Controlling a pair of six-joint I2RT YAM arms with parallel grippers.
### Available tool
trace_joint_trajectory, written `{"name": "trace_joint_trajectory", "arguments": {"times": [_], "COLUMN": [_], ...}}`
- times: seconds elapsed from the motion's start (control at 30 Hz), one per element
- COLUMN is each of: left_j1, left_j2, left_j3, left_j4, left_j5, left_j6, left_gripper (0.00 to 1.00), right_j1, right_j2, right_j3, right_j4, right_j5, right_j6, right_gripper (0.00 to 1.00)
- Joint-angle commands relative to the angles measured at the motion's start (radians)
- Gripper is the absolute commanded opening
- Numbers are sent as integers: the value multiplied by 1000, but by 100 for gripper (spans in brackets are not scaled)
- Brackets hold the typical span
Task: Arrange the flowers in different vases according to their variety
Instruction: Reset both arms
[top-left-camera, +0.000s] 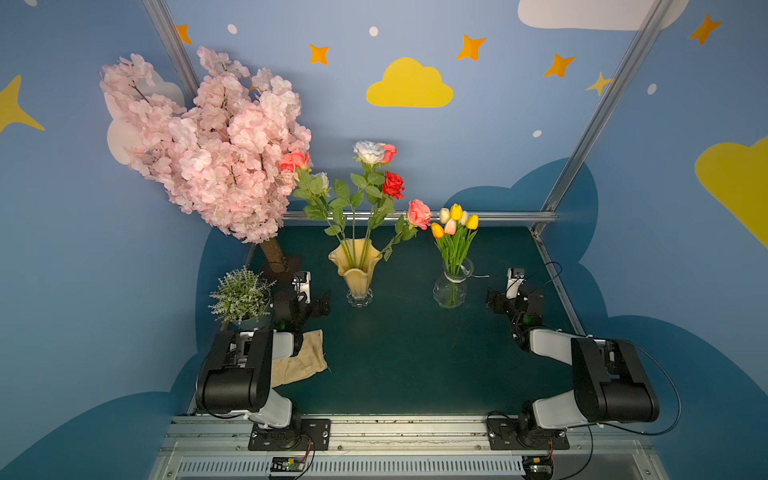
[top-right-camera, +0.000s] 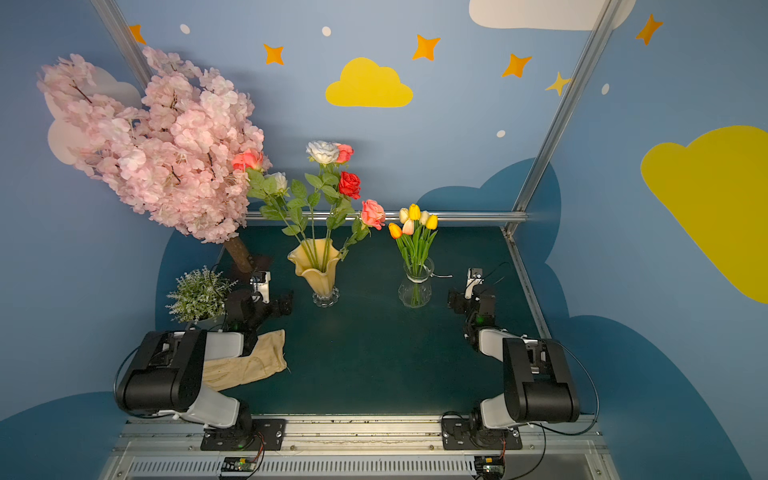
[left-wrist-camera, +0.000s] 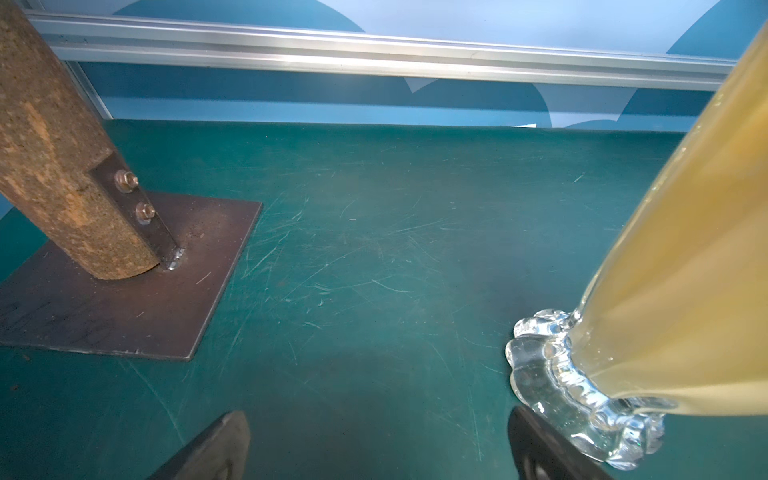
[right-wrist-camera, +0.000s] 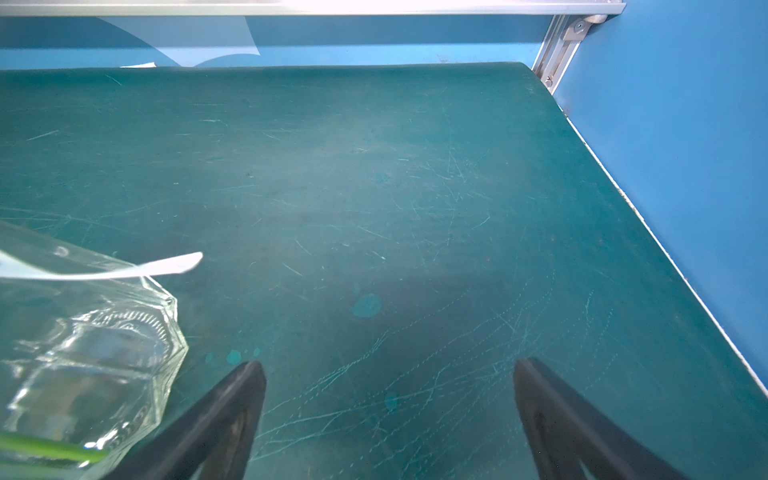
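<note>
One pink blossom tree (top-left-camera: 208, 145) towers at ten o'clock of the green table (top-left-camera: 415, 365). Six roses (top-left-camera: 370, 183) stand in the amber vase (top-left-camera: 356, 270) near eleven o'clock. The tulips (top-left-camera: 455, 226) sit bunched in the clear vase (top-left-camera: 451, 289) near one o'clock. My left gripper (left-wrist-camera: 378, 415), at nine o'clock of the amber vase, is spread wide and holds nothing. My right gripper (right-wrist-camera: 388, 363), at three o'clock of the clear vase, also gapes wide and holds nothing.

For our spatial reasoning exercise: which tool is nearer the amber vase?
Left. The left tool sits just beside the amber vase, at its base; the right tool is farther, beyond the clear vase.
</note>
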Motion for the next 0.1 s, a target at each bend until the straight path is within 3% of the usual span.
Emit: {"name": "trace_joint_trajectory", "arguments": {"times": [0.0,0.07], "left_j1": [2,2], "left_j2": [2,0], "left_j3": [0,0], "left_j4": [14,14], "left_j5": [13,13], "left_j6": [7,8], "left_gripper": [100,100], "right_j1": [8,9], "right_j2": [9,7], "right_j3": [4,0], "right_j4": [-14,-11], "right_j5": [-3,-4], "right_j6": [-15,-15], "right_gripper": [98,98]}}
